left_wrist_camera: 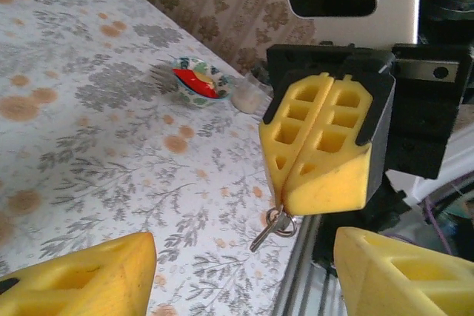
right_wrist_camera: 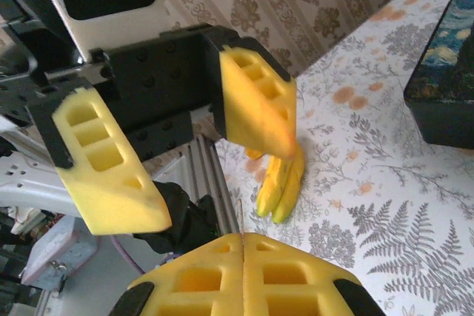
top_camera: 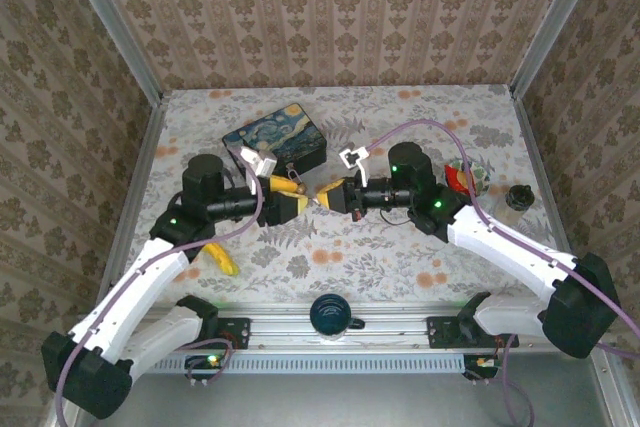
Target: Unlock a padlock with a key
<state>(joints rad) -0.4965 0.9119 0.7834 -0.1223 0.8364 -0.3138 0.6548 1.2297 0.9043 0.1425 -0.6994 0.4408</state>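
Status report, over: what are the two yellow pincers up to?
Left pincer open, facing the right one. Right pincer shut on the key, key dangling below its tips. Banana on the table, apart from both.

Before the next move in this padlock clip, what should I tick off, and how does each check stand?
1. The right gripper holds the key: ok, jaws shut, it dangles beneath.
2. Aligned for insertion: not ok, it hangs tilted on its ring.
3. The left gripper holds the padlock: not ok, jaws open, nothing between them.
4. Padlock's whereabouts: cannot tell.
5. Grippers apart: ok, they face each other with a gap.
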